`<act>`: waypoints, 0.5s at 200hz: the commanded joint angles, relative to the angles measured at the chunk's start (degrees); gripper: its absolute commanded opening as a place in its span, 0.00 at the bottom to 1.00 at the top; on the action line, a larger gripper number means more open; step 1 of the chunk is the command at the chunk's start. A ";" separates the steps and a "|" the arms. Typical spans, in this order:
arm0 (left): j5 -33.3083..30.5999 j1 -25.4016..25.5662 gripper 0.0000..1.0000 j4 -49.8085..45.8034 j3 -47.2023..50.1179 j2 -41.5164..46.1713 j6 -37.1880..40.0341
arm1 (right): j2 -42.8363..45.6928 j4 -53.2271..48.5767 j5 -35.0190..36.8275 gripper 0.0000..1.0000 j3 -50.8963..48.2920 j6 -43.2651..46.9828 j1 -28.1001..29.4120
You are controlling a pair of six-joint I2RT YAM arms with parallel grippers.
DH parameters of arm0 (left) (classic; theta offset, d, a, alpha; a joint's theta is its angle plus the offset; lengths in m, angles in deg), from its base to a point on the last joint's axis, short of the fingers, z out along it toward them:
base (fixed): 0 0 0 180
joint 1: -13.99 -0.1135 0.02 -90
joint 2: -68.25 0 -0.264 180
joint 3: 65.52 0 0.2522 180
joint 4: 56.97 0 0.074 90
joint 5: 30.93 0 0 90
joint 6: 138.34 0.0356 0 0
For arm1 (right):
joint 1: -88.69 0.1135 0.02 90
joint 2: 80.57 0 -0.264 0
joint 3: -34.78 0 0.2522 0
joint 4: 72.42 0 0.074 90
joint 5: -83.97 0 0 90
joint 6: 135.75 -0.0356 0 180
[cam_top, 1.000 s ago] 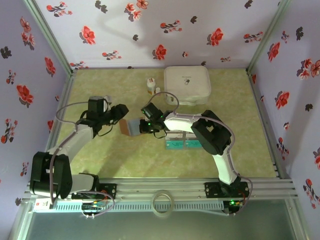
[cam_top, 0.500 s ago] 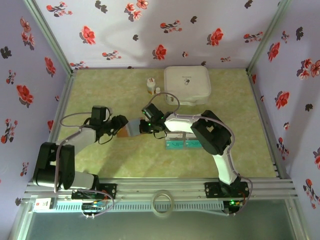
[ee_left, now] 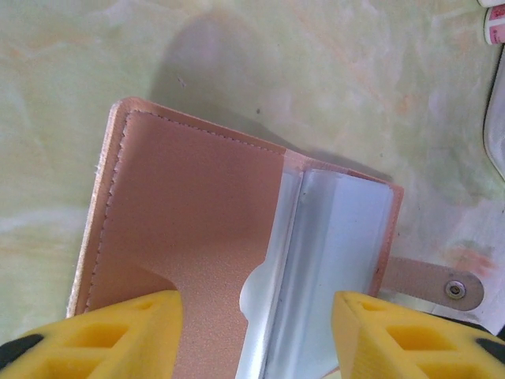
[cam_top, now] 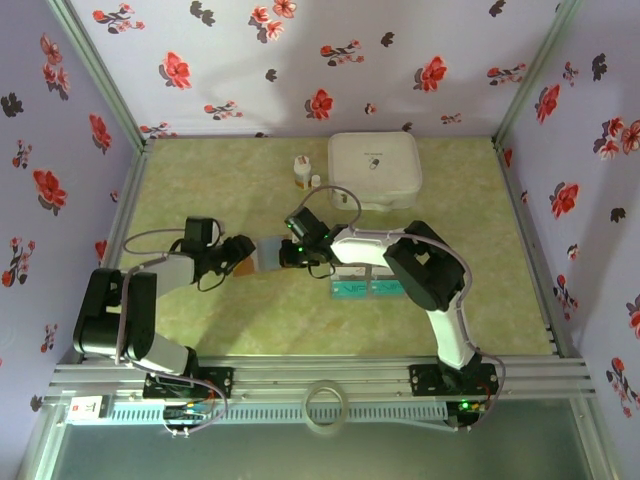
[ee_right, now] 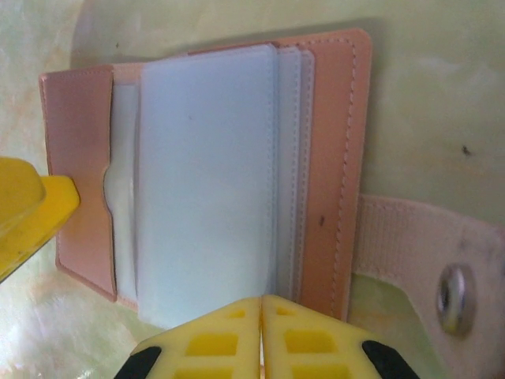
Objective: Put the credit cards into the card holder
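One card holder, a small flat brown leather-like folding wallet, lies spread open on the green marbled table. It sits mid-table, between the two grippers. Pale blue-grey clear sleeves are fanned across its inner face, with at least three sleeve edges stacked. One strap with one metal snap juts past the cover's edge.

Left gripper: released, fingers well apart, tips over the open cover and the sleeves.
Right gripper: clenched, fingertips together at the near edge of the sleeves. Cannot tell whether a sleeve is pinched.

Credit cards: two teal cards lie side by side just right of the wallet, partly under the right forearm. Paler cards touch their far edge, their count hidden by the arm.

Two small white bottles and one large white rounded-square box stand near the far wall.

Open room: the far-left corner, the right side, and the strip before the arm bases.
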 commanded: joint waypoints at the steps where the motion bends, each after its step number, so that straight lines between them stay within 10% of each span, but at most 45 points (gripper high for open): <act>1: -0.36 -0.28 0.54 -2.88 -1.73 -0.73 2.79 | 3.86 -4.25 -0.40 0.11 2.64 0.87 -0.41; 100: -0.12 -0.23 0.65 -7.77 -5.46 1.32 6.30 | 11.32 -9.61 0.93 0.33 3.93 4.32 -0.46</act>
